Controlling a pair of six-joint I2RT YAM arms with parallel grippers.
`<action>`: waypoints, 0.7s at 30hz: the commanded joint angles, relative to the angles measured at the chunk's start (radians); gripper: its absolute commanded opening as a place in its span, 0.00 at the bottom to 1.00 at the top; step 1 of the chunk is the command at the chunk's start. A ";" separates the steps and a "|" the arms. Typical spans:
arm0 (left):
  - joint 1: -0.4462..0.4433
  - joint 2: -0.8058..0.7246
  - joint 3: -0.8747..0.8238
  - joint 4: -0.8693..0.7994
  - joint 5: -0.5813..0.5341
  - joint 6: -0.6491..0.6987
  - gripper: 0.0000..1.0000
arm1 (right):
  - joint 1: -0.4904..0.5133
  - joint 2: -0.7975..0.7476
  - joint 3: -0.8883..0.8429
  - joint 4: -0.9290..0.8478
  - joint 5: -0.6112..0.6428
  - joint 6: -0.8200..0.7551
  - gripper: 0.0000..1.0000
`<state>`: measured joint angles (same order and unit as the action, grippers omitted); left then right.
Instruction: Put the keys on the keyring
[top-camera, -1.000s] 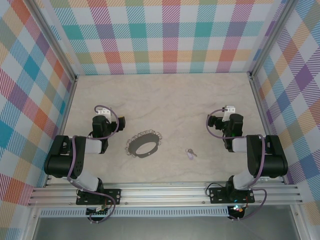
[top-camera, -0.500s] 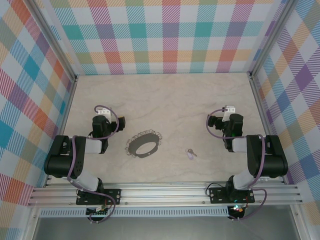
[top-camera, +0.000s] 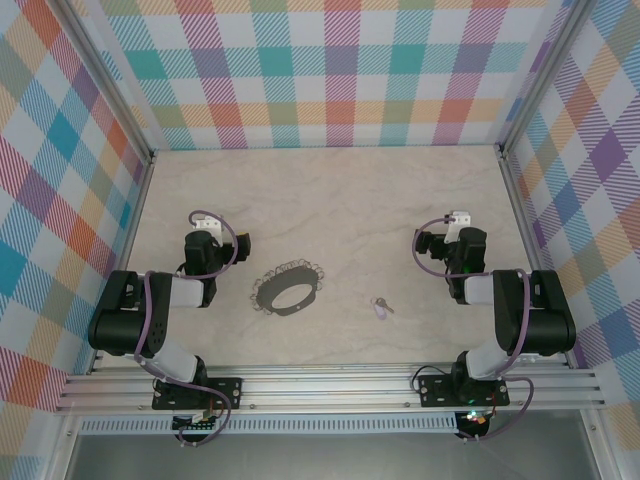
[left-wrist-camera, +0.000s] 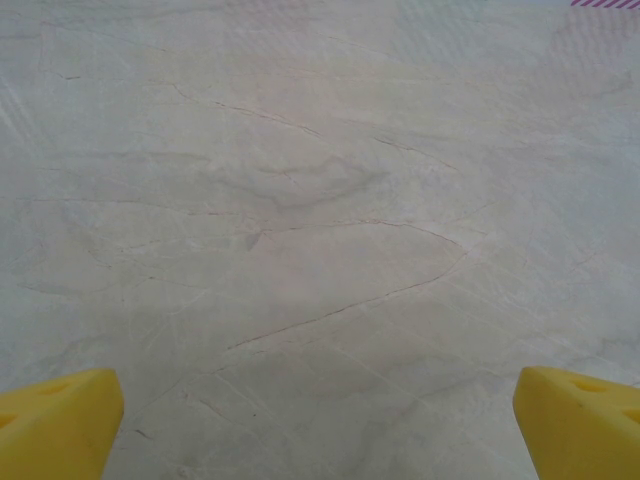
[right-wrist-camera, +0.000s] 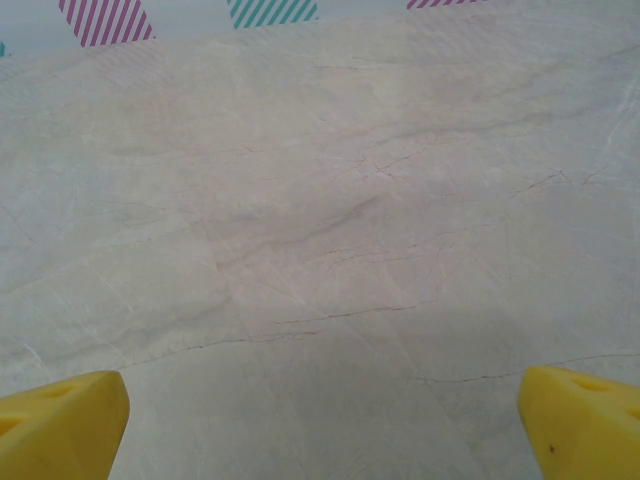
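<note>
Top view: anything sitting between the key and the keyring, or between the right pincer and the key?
Nothing visible. Bare table lies between the key and the keyring to its left. The right pincer is open, and nothing sits between it and the key.

from above the key is too tiny to read its blade. in the wrist views the bottom edge crops the fingertips of my left hand and right hand.
</note>
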<state>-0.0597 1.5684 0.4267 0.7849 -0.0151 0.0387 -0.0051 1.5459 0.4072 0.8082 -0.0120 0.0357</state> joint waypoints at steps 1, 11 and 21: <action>0.016 -0.014 0.013 -0.017 0.021 -0.002 1.00 | 0.005 -0.037 0.007 0.010 0.021 -0.004 1.00; 0.014 -0.181 0.189 -0.453 -0.009 -0.044 1.00 | 0.002 -0.315 0.235 -0.614 0.129 0.295 1.00; -0.006 -0.384 0.295 -0.803 0.093 -0.304 1.00 | 0.072 -0.323 0.237 -0.761 -0.363 0.397 0.85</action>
<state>-0.0616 1.2270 0.6857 0.1337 0.0181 -0.1524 0.0223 1.2205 0.6559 0.1516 -0.2131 0.3698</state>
